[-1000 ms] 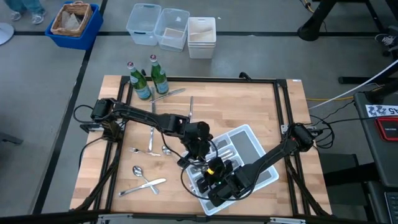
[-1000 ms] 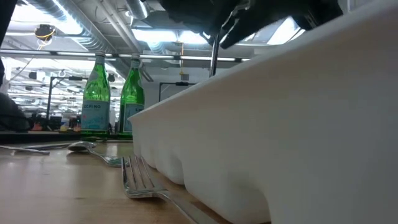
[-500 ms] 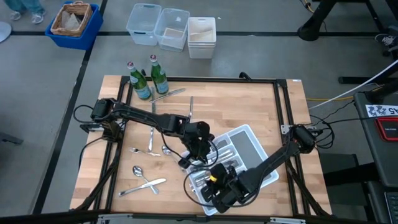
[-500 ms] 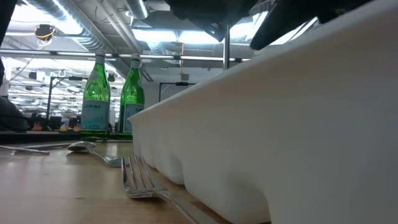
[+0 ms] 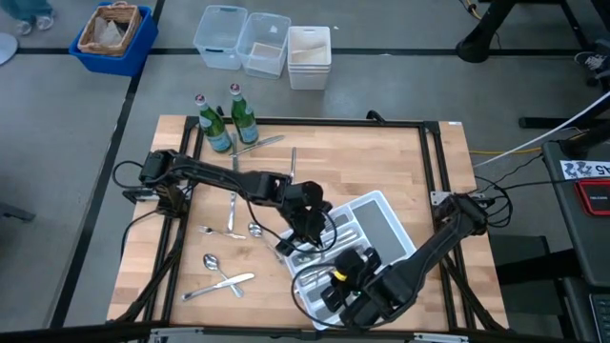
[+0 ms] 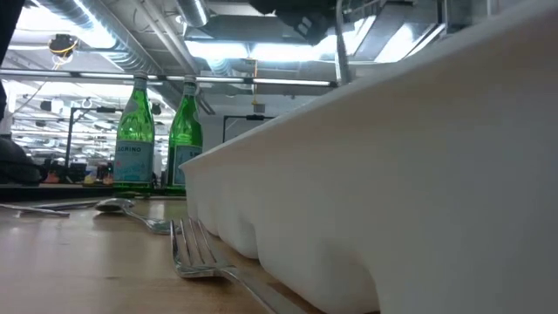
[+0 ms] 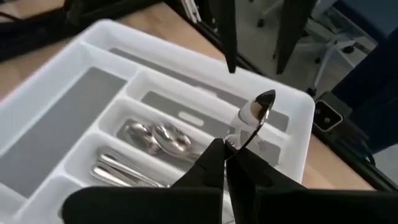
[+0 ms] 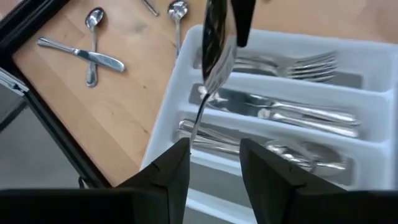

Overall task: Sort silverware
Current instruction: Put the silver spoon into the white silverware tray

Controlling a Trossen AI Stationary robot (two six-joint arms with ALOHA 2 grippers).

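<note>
While the left gripper (image 7: 225, 163) pinches a spoon (image 8: 214, 46) upright over the tray (image 7: 81, 109), bowl up, the right gripper (image 8: 214, 163) gapes.

Overhead camera looks straight down; low one sits against the white tray (image 6: 418, 174); both wrist cameras share its compartments.

From the low view the tray (image 6: 375, 174) wall blocks everything inside it, and both arms are cut off at the top edge. From above, the arms cover most of the tray's near compartments, and the loose cutlery (image 5: 229, 227) is clear enough to sort by type.
</note>
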